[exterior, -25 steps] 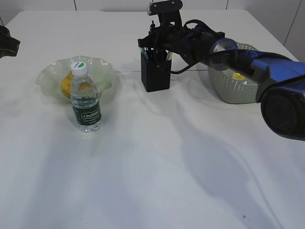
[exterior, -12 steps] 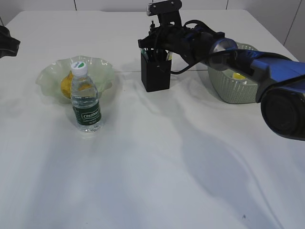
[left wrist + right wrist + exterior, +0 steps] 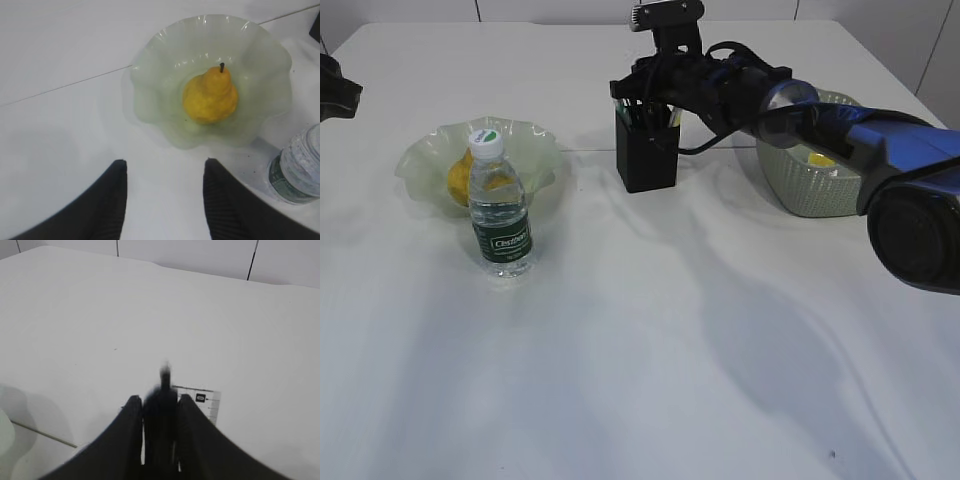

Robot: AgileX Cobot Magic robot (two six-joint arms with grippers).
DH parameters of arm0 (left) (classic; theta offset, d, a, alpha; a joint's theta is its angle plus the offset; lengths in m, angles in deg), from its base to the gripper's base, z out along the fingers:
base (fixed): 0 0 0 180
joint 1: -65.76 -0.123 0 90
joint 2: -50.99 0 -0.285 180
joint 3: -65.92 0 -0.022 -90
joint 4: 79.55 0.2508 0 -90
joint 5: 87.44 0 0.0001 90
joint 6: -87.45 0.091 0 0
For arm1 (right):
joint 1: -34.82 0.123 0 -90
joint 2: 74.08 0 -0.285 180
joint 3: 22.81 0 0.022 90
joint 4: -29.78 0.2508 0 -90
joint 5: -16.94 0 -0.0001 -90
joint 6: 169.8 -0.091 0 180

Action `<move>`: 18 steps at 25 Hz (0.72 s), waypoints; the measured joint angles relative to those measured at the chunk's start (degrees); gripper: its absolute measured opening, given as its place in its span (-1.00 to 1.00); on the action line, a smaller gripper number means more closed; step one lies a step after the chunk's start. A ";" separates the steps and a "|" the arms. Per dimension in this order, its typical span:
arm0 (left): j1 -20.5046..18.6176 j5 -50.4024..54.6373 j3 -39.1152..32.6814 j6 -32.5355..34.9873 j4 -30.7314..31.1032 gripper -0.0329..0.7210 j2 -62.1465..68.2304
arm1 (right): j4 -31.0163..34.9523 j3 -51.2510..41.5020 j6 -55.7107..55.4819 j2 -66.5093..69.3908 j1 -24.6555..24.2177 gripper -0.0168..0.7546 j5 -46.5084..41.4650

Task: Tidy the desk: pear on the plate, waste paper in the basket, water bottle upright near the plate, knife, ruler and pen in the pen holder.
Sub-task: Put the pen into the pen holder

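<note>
The pear (image 3: 210, 97) lies in the pale green plate (image 3: 155, 95). The water bottle (image 3: 500, 215) stands upright just in front of the plate. My right gripper (image 3: 159, 400) hangs right over the black pen holder (image 3: 646, 150). A slim dark thing, too blurred to name, stands between its fingers with a thin light gap on each side. The clear ruler (image 3: 205, 402) sticks up behind the right finger. Yellow waste paper (image 3: 817, 158) lies in the green basket (image 3: 810, 185). My left gripper (image 3: 165, 167) hovers open and empty above the desk (image 3: 650, 330), short of the plate.
The right arm (image 3: 840, 130) stretches from the right edge across the basket to the holder. The left arm's dark tip (image 3: 335, 90) shows at the far left edge. The plate's ruffled rim and the bottle stand close together on the left.
My right gripper has opened slightly over the pen holder. The plate, bottle, basket and left arm have stayed put.
</note>
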 joint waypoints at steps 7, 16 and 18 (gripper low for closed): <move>0.00 0.00 0.00 0.00 0.00 0.01 0.00 | 0.00 0.00 -0.83 0.00 0.00 -0.33 0.04; 0.00 0.00 0.00 0.00 0.00 0.01 0.00 | -0.10 0.00 -0.87 -3.03 -0.25 -0.33 -1.68; 0.00 0.00 0.00 0.00 0.00 0.01 0.00 | -0.10 0.00 -0.97 -3.74 -0.25 -0.33 -2.50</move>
